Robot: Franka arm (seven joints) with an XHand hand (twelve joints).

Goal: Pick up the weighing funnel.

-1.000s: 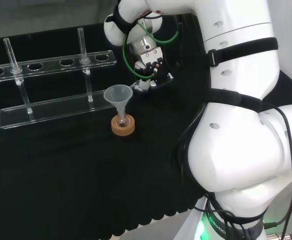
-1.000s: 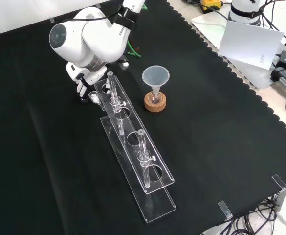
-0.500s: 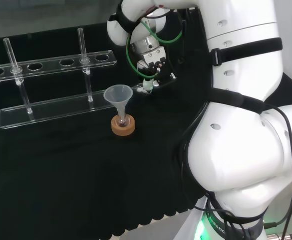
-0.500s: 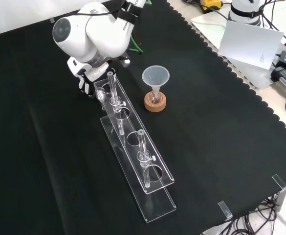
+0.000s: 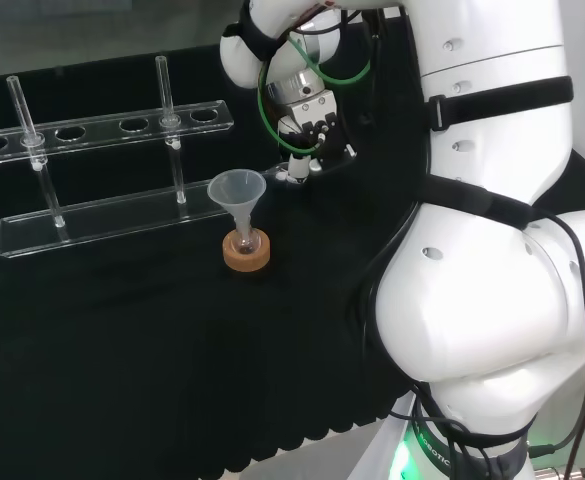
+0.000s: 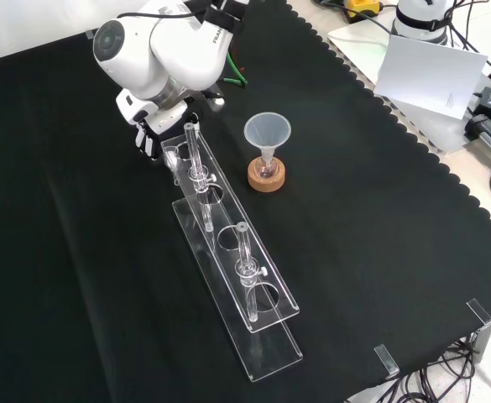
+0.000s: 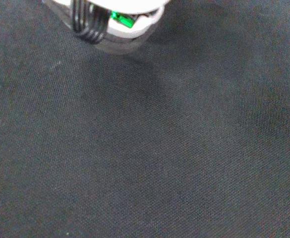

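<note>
In the head view the black and white hand (image 5: 310, 132) hangs above the cloth, right of the big funnel, below the arm's white wrist link. Its fingers curl round a small clear piece, the weighing funnel (image 5: 295, 173), which pokes out below them. From the front, the hand (image 6: 147, 134) sits under the round white link at the top left, and the weighing funnel (image 6: 172, 157) shows as a faint clear shape by the rack's far end. The wrist view has a blurred white part of the hand (image 7: 116, 15) over bare black cloth.
The big funnel (image 5: 237, 188) stands in a small flask on a cork ring (image 5: 246, 254), close to the hand's left in the head view. A long clear tube rack (image 6: 237, 277) holding two glass tubes stretches across the cloth. White paper (image 6: 430, 71) and cables lie beyond the cloth's edge.
The hand has risen and drifted slightly right in the head view, carrying the weighing funnel with it; in the front view it moved toward the top. Funnel and rack are unmoved.
</note>
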